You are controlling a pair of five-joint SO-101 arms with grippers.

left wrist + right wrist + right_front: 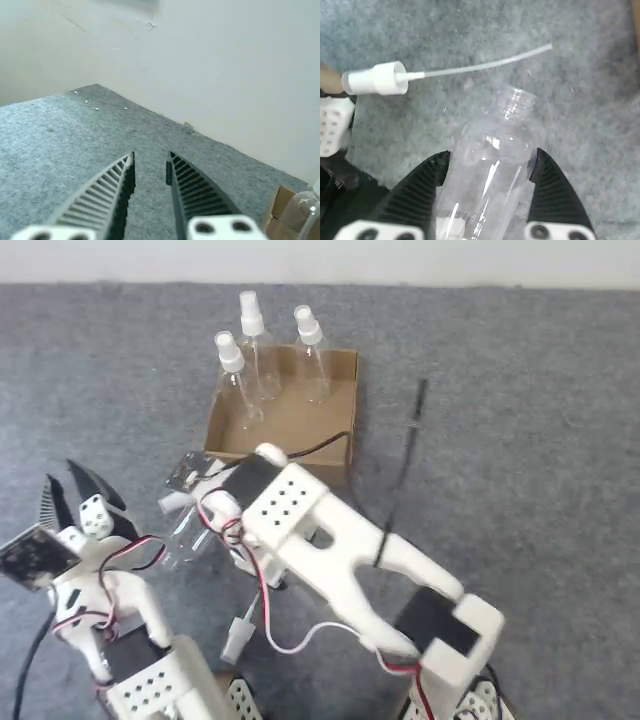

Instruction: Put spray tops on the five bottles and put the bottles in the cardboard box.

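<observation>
A clear uncapped bottle (pixel 186 536) lies on the grey carpet in front of the cardboard box (pixel 330 440). My right gripper (pixel 493 152) straddles its body, shut on the bottle (pixel 490 165) with a finger against each side. A loose white spray top (pixel 376 79) with a long thin tube lies on the carpet just past the bottle's neck, and it lies near the arms' bases (pixel 238 638) too. Three bottles (pixel 262 360) with spray tops stand in the box. My left gripper (pixel 66 482) is raised at the front left, open and holding nothing (pixel 150 161).
A thin black rod (pixel 405 455) sticks up from the right arm to the right of the box. The white right arm (pixel 340 540) spans the middle of the floor. A pale wall runs along the far edge of the carpet.
</observation>
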